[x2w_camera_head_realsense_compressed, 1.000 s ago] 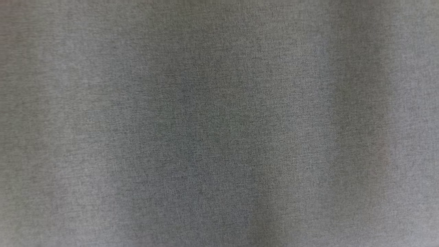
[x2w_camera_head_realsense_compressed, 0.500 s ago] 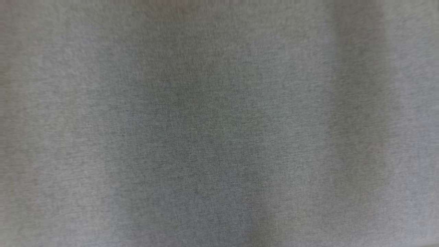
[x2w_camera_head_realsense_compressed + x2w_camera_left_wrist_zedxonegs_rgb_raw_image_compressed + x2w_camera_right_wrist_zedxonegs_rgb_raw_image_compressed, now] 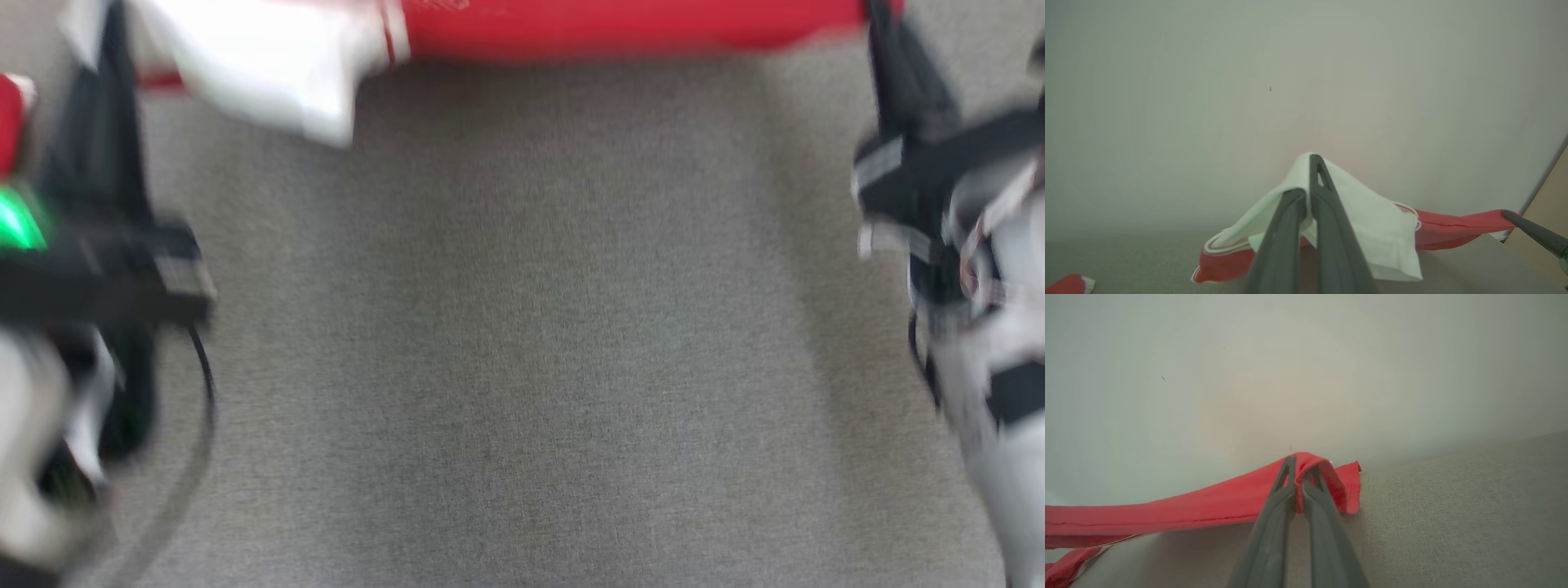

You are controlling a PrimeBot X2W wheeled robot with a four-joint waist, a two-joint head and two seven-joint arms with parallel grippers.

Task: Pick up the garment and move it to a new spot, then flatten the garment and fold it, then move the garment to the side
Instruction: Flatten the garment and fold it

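Observation:
The garment (image 3: 620,28) is red with a white part (image 3: 269,65), and it stretches across the top of the blurred head view. My left gripper (image 3: 106,24) stands at the far left, fingers up at the white part. My right gripper (image 3: 880,20) stands at the far right by the red end. In the left wrist view the left gripper (image 3: 1306,179) is shut on the white cloth of the garment (image 3: 1372,228), which drapes over the fingers. In the right wrist view the right gripper (image 3: 1298,469) is shut on a red edge of the garment (image 3: 1208,506), held taut above the table.
A grey cloth-covered table (image 3: 522,327) spreads between the two arms. A pale wall (image 3: 1290,81) rises behind it. A red and white cloth end (image 3: 1069,283) lies at the left. The other arm's dark finger (image 3: 1535,236) holds the garment's far end beside a tan surface (image 3: 1549,196).
The head view has shifted: earlier it held bare grey cloth, now the garment and both grippers are in it. The picture is motion-blurred, so the camera has moved.

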